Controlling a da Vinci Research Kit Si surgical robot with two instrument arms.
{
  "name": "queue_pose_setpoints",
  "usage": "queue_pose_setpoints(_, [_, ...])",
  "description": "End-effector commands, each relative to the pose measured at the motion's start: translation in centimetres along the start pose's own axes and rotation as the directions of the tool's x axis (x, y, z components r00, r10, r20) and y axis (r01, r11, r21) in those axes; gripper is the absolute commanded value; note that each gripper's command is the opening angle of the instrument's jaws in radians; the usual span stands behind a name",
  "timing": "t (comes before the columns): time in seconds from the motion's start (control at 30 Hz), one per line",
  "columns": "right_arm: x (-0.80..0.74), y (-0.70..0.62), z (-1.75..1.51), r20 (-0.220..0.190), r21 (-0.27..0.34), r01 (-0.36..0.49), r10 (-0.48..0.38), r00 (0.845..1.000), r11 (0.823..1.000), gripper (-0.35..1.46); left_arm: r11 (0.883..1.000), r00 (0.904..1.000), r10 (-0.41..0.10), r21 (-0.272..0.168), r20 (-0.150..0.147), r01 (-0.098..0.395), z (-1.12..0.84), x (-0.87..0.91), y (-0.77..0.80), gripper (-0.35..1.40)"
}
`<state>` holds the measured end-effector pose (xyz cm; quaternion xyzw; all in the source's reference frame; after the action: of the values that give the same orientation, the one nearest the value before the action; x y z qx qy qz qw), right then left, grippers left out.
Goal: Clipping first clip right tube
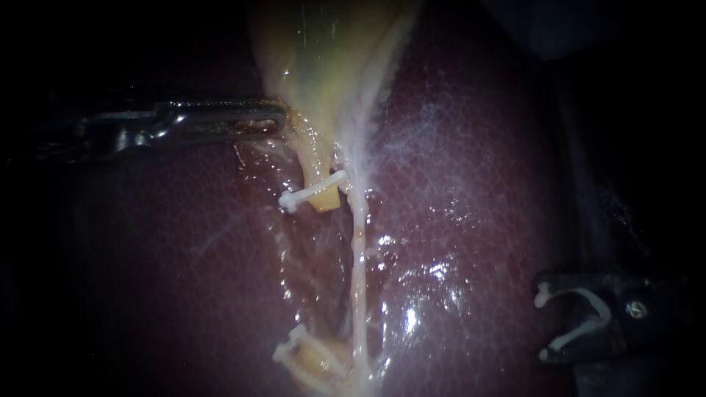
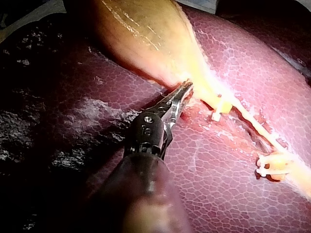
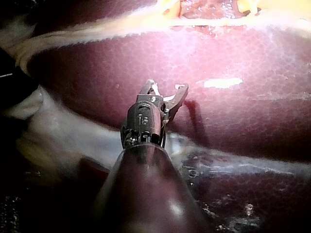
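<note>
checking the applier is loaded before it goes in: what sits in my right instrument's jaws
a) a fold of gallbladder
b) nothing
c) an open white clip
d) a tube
c: the right instrument carries an open white clip that lines both jaws, held over the liver and clear of the tubes.

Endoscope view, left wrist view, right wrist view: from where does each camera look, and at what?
Endoscope view: close above liver and gallbladder; left instrument enters from the left, right instrument, carrying an open white clip, from the right.
Left wrist view: on the left arm, looking along its shaft toward the gallbladder.
Right wrist view: on the right arm, looking along its shaft across the liver.
Shared: endoscope and left wrist views both show the closed clip beside the gallbladder.
</note>
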<state>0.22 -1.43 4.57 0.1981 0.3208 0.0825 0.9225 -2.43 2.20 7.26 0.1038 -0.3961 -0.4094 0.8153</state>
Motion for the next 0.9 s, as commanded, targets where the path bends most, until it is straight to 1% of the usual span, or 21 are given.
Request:
queue_pose_setpoints(0.03, [0.00, 0.00, 0.00, 0.000, 0.000, 0.000, 0.000, 1.000, 1.000, 0.49, 1.000, 1.0000, 0.001, 0.002, 0.000, -0.001, 0.00, 0.00, 0.00, -0.35])
queue_pose_setpoints(0.13, [0.00, 0.00, 0.00, 0.000, 0.000, 0.000, 0.000, 1.000, 1.000, 0.49, 1.000, 1.0000, 0.001, 0.005, -0.004, -0.001, -0.05, 0.00, 0.02, -0.35])
queue_pose_setpoints(0.2, [0.00, 0.00, 0.00, 0.000, 0.000, 0.000, 0.000, 1.000, 1.000, 0.49, 1.000, 1.0000, 0.000, 0.011, 0.004, 0.000, -0.11, -0.03, 0.05, -0.35])
queue_pose_setpoints(0.27, [0.00, 0.00, 0.00, -0.003, -0.001, 0.000, 0.000, 1.000, 1.000, 0.49, 1.000, 0.9997, -0.004, 0.024, 0.024, 0.004, -0.21, -0.09, 0.11, -0.35])
queue_pose_setpoints(0.3, [0.00, 0.00, 0.00, -0.003, -0.001, 0.000, 0.000, 1.000, 1.000, 0.49, 1.000, 0.9995, -0.007, 0.023, 0.031, 0.006, -0.27, -0.13, 0.15, -0.35])
queue_pose_setpoints(0.37, [0.00, 0.00, 0.01, -0.003, -0.001, -0.001, 0.001, 1.000, 1.000, 0.49, 1.000, 0.9980, -0.023, 0.015, 0.058, 0.022, -0.40, -0.24, 0.23, -0.35])
queue_pose_setpoints(0.47, [0.01, 0.01, 0.01, -0.003, -0.002, -0.001, 0.001, 1.000, 1.000, 0.49, 1.000, 0.9947, -0.020, 0.012, 0.100, 0.019, -0.58, -0.41, 0.35, -0.35])
queue_pose_setpoints(0.57, [0.01, 0.01, 0.01, -0.003, -0.002, -0.001, 0.001, 1.000, 1.000, 0.49, 1.000, 0.9912, -0.014, 0.007, 0.132, 0.013, -0.70, -0.52, 0.43, -0.35])
queue_pose_setpoints(0.67, [0.01, 0.01, 0.01, -0.003, -0.002, -0.001, 0.001, 1.000, 1.000, 0.49, 1.000, 0.9898, -0.013, 0.006, 0.142, 0.012, -0.75, -0.56, 0.46, -0.35])
queue_pose_setpoints(0.83, [0.02, 0.01, 0.02, -0.005, -0.003, -0.002, 0.002, 1.000, 1.000, 0.49, 1.000, 0.9897, -0.012, 0.004, 0.143, 0.012, -0.75, -0.54, 0.45, -0.35])
queue_pose_setpoints(0.9, [0.04, 0.01, 0.03, -0.013, 0.004, -0.003, 0.003, 1.000, 1.000, 0.49, 1.000, 0.9897, -0.012, 0.004, 0.143, 0.011, -0.75, -0.53, 0.45, -0.35])
